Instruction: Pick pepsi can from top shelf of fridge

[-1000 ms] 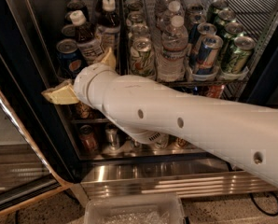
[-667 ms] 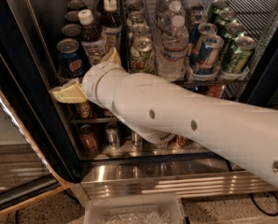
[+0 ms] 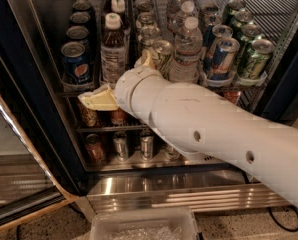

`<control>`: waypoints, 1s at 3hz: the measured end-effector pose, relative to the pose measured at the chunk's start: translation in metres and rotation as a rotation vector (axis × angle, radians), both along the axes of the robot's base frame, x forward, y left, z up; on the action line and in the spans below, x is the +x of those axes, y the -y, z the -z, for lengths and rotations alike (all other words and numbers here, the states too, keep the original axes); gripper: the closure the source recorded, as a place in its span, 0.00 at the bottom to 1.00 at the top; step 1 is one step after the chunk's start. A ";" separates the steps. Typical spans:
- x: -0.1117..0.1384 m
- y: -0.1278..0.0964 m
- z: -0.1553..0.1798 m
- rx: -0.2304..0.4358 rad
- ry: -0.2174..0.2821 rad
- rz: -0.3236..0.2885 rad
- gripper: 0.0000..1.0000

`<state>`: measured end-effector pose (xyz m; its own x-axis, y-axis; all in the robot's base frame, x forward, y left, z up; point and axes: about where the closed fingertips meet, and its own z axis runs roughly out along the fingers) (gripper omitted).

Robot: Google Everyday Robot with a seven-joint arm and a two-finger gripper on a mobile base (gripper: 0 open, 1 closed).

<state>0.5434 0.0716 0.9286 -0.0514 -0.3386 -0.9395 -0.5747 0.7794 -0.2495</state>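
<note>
The pepsi can [image 3: 75, 64] sat at the near left end of the top shelf [image 3: 79, 87], just left of the gripper [image 3: 115, 79] and a bit above it, not touching. The gripper's 2 tan fingers [image 3: 96, 100] were spread apart with nothing clamped, 1 poking left below the can, 1 up by the bottle [image 3: 113, 49]. Compared with 0.7 s earlier it'd slid right. The arm [image 3: 214, 134] was a smooth white shell with round holes, the shelf thin wire, the fridge [image 3: 189, 191] base shiny steel.
</note>
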 end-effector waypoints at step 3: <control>-0.075 -0.032 -0.020 -0.012 -0.055 -0.187 0.00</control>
